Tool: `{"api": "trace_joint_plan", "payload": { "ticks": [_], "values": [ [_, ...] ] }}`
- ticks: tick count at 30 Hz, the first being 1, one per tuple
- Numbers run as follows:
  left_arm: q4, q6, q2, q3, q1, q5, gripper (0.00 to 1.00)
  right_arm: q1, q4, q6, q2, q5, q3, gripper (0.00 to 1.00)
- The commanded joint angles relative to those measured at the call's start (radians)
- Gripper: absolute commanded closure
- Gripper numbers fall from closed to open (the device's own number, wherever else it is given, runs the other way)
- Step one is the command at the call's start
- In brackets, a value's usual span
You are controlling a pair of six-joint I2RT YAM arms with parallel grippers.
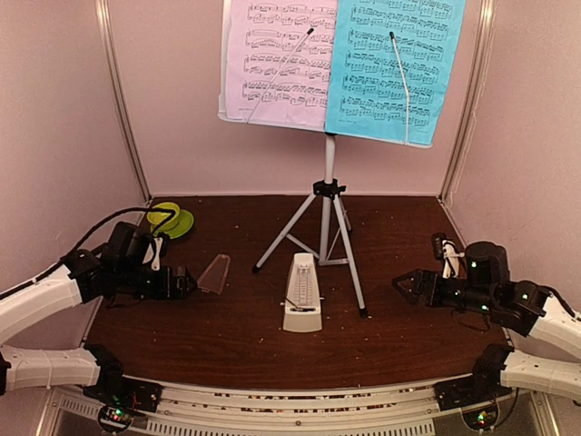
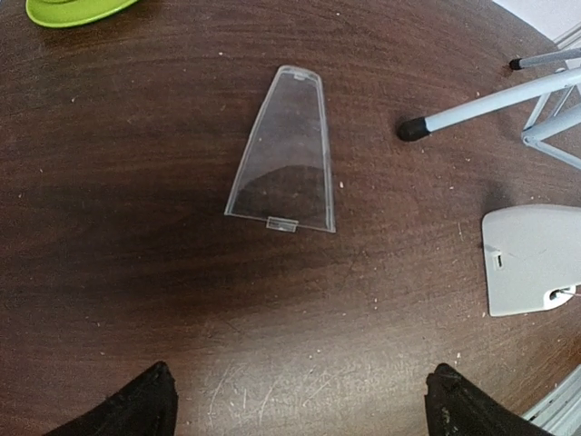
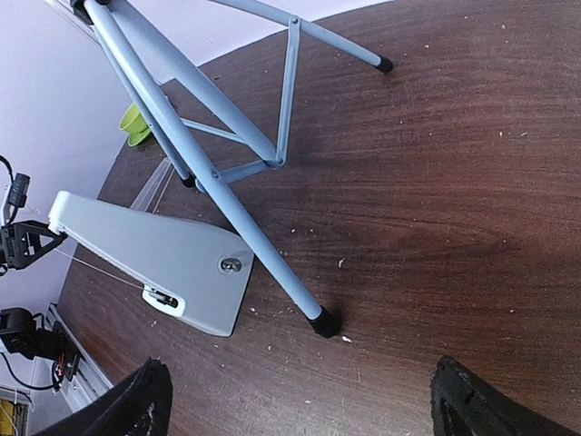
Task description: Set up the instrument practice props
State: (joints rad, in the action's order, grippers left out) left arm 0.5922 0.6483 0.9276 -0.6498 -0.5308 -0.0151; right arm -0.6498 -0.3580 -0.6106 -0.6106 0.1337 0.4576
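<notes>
The music stand's silver tripod [image 1: 328, 204] stands at the back middle of the brown table, holding a lilac page [image 1: 277, 64] and a cyan page [image 1: 392, 68] under two wire clips. The white pyramid metronome [image 1: 302, 292] stands in front of it, and shows in the right wrist view [image 3: 159, 259] beside a tripod leg [image 3: 245, 232]. Its clear front cover [image 1: 215, 273] lies flat to the left, apart from it; it also shows in the left wrist view [image 2: 284, 153]. My left gripper [image 2: 300, 400] is open and empty just left of the cover. My right gripper [image 3: 300, 395] is open and empty right of the tripod.
A lime-green bowl and saucer [image 1: 170, 220] sit at the back left corner. Pink walls close in the table on three sides. A tripod foot [image 2: 413, 130] rests near the cover. Crumbs dot the wood [image 1: 390, 345].
</notes>
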Motion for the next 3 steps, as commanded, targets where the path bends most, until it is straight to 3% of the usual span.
{"api": "trace_joint_plan", "payload": {
  "ticks": [1, 3],
  "values": [
    [-0.072, 0.042, -0.002, 0.015, 0.005, -0.012, 0.02, 0.004, 0.043, -0.044, 0.034, -0.025, -0.028, 0.0],
    [-0.07, 0.037, -0.013, 0.015, 0.004, -0.015, 0.02, 0.004, 0.045, -0.054, 0.051, -0.025, -0.036, 0.0]
  ]
}}
